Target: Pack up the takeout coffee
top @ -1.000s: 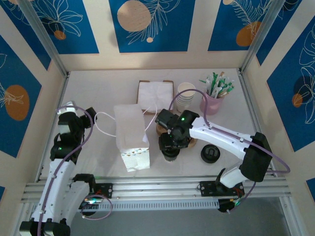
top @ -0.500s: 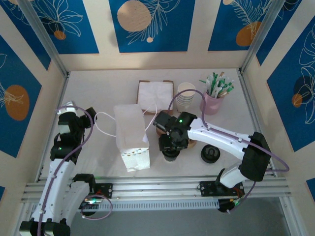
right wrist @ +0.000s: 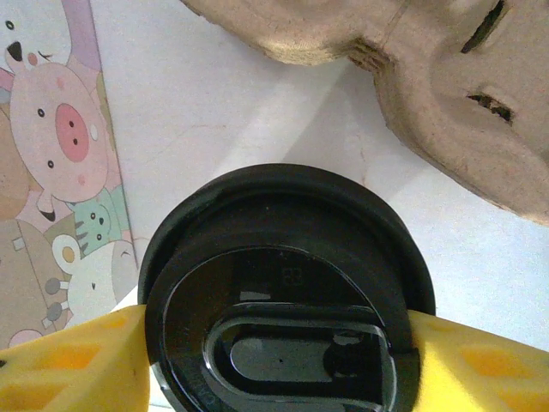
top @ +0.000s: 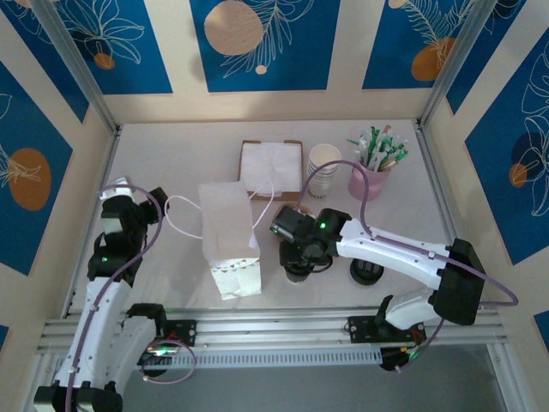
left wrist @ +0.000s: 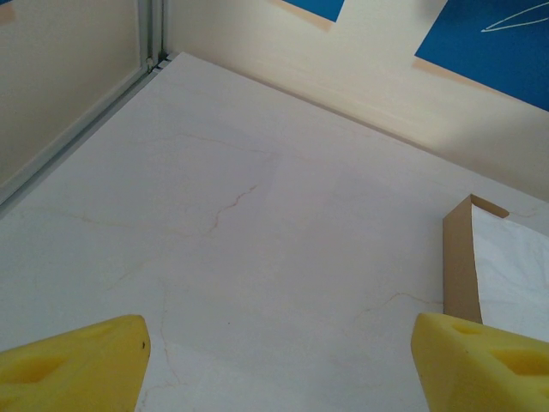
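The takeout coffee (right wrist: 283,257), a cup under a round black lid, stands on the white table just right of the paper bag (top: 228,232). In the top view its lid (top: 298,273) peeks out below my right wrist. My right gripper (right wrist: 276,348) comes down over it, and both yellow fingers (right wrist: 77,365) press against the lid's rim. A brown pulp cup carrier (right wrist: 446,86) lies just beyond the cup. My left gripper (left wrist: 274,369) hangs open over bare table at the far left (top: 129,206), holding nothing.
A loose black lid (top: 366,273) lies right of the cup. At the back are a stack of lidless cups (top: 324,167), a pink cup of sachets (top: 371,176) and a box of napkins (top: 271,163). The bag's printed side (right wrist: 51,172) is close on the cup's left.
The right arm's elbow has swung out to the right while the wrist settled over the cup. Its fingers have closed in slightly on the lid. The left arm has not moved.
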`<state>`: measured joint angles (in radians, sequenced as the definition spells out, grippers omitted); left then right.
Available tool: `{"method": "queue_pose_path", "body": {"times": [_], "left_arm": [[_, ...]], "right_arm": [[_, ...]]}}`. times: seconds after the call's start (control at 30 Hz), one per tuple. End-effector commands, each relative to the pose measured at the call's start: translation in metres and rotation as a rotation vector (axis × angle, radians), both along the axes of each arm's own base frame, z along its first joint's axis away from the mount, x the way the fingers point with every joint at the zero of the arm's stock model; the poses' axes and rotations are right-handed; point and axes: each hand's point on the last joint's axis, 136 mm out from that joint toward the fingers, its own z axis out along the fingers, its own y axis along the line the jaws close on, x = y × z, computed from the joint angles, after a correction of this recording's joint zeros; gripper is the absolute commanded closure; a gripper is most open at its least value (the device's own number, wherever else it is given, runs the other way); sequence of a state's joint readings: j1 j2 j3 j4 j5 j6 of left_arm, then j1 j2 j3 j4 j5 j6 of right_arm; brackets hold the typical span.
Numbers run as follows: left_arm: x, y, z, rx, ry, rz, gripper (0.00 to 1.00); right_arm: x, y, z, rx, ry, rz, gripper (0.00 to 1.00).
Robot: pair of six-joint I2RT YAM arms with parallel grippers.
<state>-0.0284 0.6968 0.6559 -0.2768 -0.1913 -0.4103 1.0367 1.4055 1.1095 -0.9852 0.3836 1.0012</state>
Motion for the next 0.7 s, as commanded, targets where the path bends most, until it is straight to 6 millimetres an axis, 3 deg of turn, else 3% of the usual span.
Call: {"method": "queue_pose_path", "body": {"times": [0.0, 0.23, 0.4, 0.67], "left_arm": [[0.001, -0.001, 0.0, 0.003, -0.01, -0.007, 0.2], [0.001, -0.001, 0.0, 0.003, -0.01, -0.008, 0.2], [0.002, -0.001, 0.0, 0.003, -0.008, -0.008, 0.2], [0.001, -0.001, 0.0, 0.004, -0.008, -0.007, 0.2]], "right_arm": [[-0.031, -0.057, -0.06, -0.305, 0.132, -0.046, 0.36], [-0.034, -0.08, -0.059, -0.418, 0.084, -0.107, 0.36], [-0.032, -0.065, -0.053, -0.314, 0.097, -0.128, 0.36], [-0.012, -0.05, -0.013, -0.188, 0.044, -0.189, 0.33]]}}
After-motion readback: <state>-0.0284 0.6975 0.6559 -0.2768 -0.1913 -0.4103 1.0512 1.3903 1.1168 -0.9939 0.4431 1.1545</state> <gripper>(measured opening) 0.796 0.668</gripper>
